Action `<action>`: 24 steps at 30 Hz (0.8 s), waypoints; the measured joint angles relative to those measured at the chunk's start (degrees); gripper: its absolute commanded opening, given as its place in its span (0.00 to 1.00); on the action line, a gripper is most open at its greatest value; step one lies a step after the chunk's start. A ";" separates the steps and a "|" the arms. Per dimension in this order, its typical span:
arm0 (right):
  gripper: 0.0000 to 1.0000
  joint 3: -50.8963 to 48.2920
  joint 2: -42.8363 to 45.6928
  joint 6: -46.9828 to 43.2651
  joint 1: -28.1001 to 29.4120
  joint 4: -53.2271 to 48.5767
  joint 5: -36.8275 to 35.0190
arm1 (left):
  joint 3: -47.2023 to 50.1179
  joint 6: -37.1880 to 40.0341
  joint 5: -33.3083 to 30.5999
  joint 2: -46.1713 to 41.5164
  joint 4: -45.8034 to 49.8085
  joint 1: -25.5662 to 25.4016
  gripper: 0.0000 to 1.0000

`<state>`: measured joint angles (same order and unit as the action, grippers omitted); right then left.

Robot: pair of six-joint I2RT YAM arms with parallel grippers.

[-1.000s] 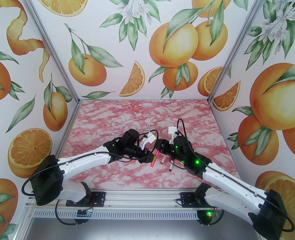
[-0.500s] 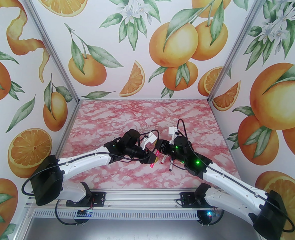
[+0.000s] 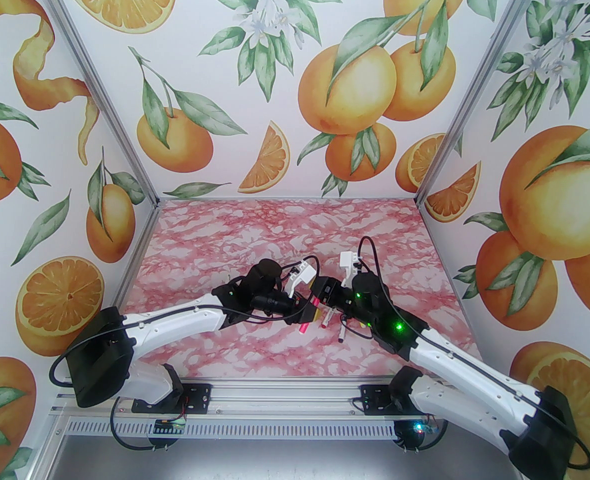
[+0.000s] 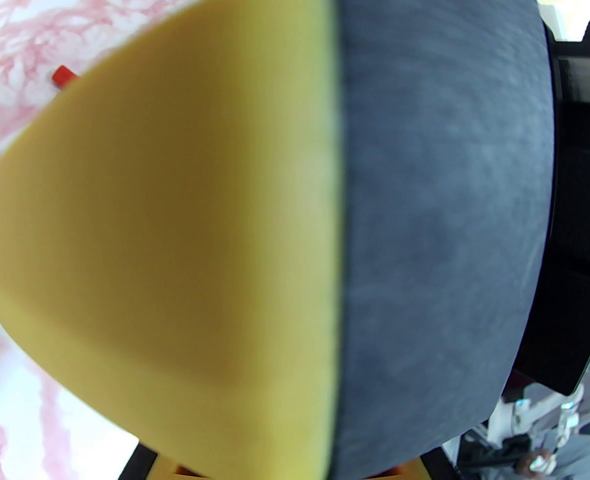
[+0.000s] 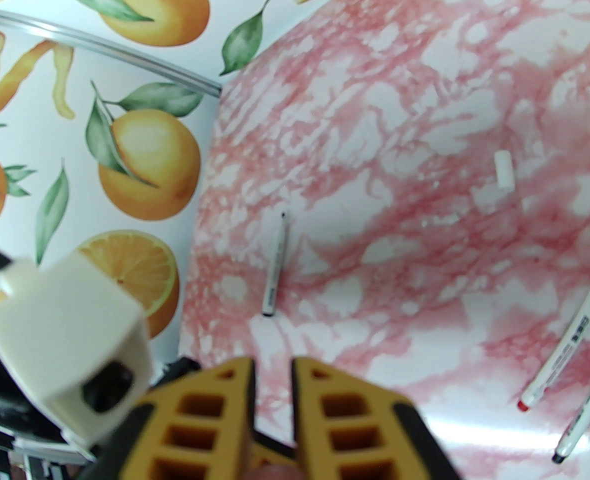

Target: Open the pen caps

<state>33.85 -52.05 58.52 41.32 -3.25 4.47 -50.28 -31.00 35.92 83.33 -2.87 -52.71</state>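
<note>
Pink-marbled desk (image 3: 255,228): my left fingers (image 4: 175,218), pressed together, and right fingers (image 5: 235,390), nearly shut, both pinch the pink pen (image 3: 305,324), 2 loose pens (image 3: 328,317) just beside it. A crooked pull could slip the barrel, cap unmoved.

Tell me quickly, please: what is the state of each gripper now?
Left gripper: closed; grip on pink pen cannot be told.
Right gripper: closed; what it holds cannot be told.
</note>
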 measured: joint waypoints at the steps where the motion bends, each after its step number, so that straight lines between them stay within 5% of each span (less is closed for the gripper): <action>1: 0.15 0.00 0.00 0.00 0.00 0.00 0.00 | 0.00 -0.09 0.02 0.00 -0.02 0.00 0.07; 10: 0.14 -0.31 1.75 -0.04 0.22 -1.57 -1.57 | -0.24 1.99 -1.92 -0.07 0.50 -1.20 0.03; 24: 0.13 1.44 4.70 0.66 -1.77 -8.28 -3.82 | -5.68 7.65 -14.08 0.66 7.69 -6.10 0.00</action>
<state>35.29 -47.35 59.18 39.55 -11.53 0.64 -55.96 -23.35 21.85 83.99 4.82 -58.81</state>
